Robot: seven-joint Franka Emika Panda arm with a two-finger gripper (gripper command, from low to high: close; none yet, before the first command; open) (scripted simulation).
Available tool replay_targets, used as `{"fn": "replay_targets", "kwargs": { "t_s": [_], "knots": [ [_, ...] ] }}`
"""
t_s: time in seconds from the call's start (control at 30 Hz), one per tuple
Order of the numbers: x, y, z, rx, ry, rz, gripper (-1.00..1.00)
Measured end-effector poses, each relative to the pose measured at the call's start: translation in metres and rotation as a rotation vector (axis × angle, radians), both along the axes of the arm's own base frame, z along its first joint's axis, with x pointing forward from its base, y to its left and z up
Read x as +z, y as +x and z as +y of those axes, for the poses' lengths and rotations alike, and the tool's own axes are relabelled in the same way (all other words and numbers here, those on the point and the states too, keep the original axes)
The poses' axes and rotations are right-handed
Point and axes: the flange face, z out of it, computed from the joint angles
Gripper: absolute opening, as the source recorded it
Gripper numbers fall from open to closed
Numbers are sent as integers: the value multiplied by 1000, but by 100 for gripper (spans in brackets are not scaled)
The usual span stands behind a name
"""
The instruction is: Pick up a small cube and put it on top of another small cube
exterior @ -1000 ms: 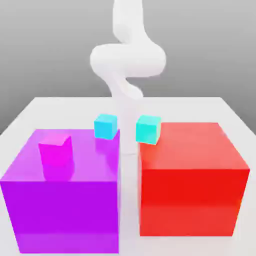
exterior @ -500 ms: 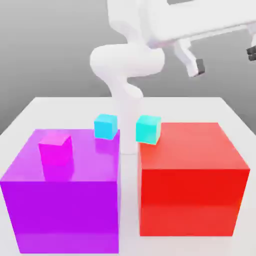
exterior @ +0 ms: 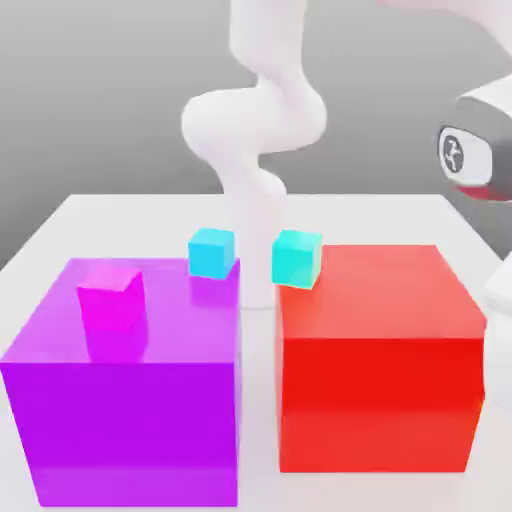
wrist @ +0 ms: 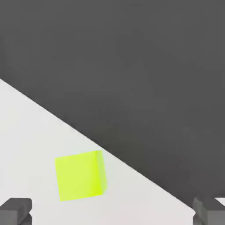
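- Hand view: lime cube [wrist: 80, 176] on the white table [wrist: 26, 132], near its edge; gripper [wrist: 112, 211] spread wide, fingertips [wrist: 15, 210] apart, holding nothing.
- Exterior view: sky-blue cube [exterior: 211, 251] on the purple block [exterior: 130, 380]; magenta cube [exterior: 111, 300] on it too; turquoise cube [exterior: 295, 258] on the red block [exterior: 380, 370].

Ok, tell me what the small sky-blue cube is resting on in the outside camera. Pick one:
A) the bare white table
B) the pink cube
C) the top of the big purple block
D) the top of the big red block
C: the sky-blue cube sits on the back edge of the purple block's top, with its reflection showing in that glossy surface just below it.
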Motion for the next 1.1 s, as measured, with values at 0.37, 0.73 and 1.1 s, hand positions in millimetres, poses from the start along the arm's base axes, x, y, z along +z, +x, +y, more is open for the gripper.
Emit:
{"fn": "replay_targets", "kwargs": {
  "t_s": [0.37,0.73,1.1],
  "knots": [
    [-135,-21,43,125,-121,25,-100],
    [-63,-17,16,42,-87,65,-100],
    [39,-27,-117,-340,55,195,-100]
  ]
}}
